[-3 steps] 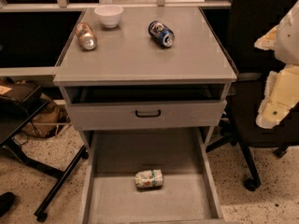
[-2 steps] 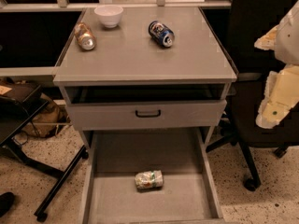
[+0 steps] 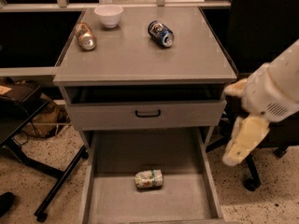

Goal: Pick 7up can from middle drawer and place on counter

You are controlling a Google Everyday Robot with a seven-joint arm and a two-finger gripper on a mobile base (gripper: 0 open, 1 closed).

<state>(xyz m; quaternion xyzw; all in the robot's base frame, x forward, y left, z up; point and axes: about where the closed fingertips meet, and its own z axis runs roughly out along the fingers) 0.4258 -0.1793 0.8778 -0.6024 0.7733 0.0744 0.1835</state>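
The grey cabinet's counter surface (image 3: 140, 55) stands uppermost, and below it the middle drawer (image 3: 209, 181) is pulled fully out, its flat floor exposed; the drawer above it (image 3: 147, 113), with the black handle, is only slightly ajar. The gripper (image 3: 239, 115) hangs off to the right of the cabinet, beside the upper drawer's corner and well apart from the middle drawer's floor; its two pale fingers (image 3: 244, 141) look spread and hold nothing. So the job seems barely begun: reaching in, grasping, lifting and setting down are all left. The 7up can (image 3: 149, 178) lies on its side near the middle of the drawer floor, its long axis running left to right, roughly parallel to the drawer front; which end is the top cannot be told.
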